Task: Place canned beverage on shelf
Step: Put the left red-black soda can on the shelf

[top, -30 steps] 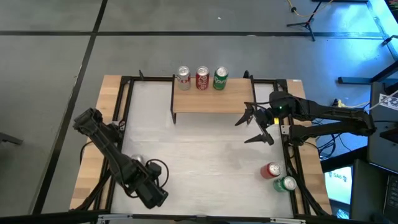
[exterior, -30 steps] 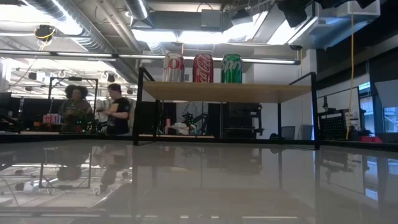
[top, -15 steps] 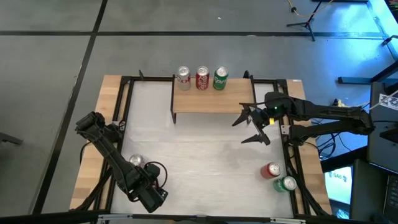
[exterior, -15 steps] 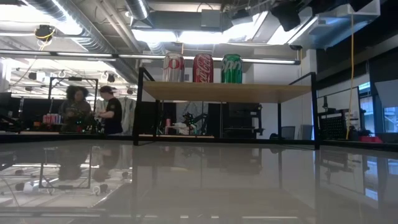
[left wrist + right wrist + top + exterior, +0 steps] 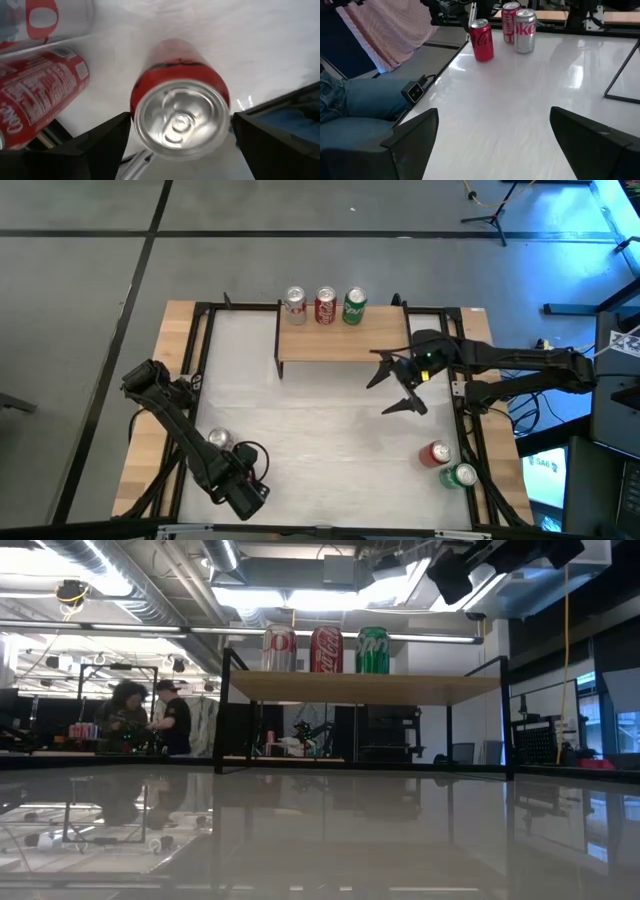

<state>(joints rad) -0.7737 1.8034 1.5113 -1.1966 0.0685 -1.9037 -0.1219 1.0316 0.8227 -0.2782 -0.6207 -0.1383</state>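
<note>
A red can (image 5: 180,117) stands upright near the table's near left corner, top up. My left gripper (image 5: 180,137) points down over it, open, with one finger (image 5: 100,145) on either side of the can's top and apart from it. Beside this can stand another red can (image 5: 42,95) and a silver can (image 5: 220,440). The shelf (image 5: 340,345), a light wood plank on black legs, stands at the far middle and carries a silver can (image 5: 294,304), a red can (image 5: 325,307) and a green can (image 5: 354,307) along its far edge. My right gripper (image 5: 392,392) hangs open, in front of the shelf's near right corner.
A red can (image 5: 435,453) and a green can (image 5: 460,475) stand at the table's near right. A seated person's leg (image 5: 355,105) is just beyond the table's near edge. People stand far back in the room (image 5: 150,720). Bare white tabletop (image 5: 320,420) lies in the middle.
My left gripper has sunk toward the red can at the near left, staying open. My right gripper has drifted a little toward the table's left, still open. The cans have stayed where they were.
</note>
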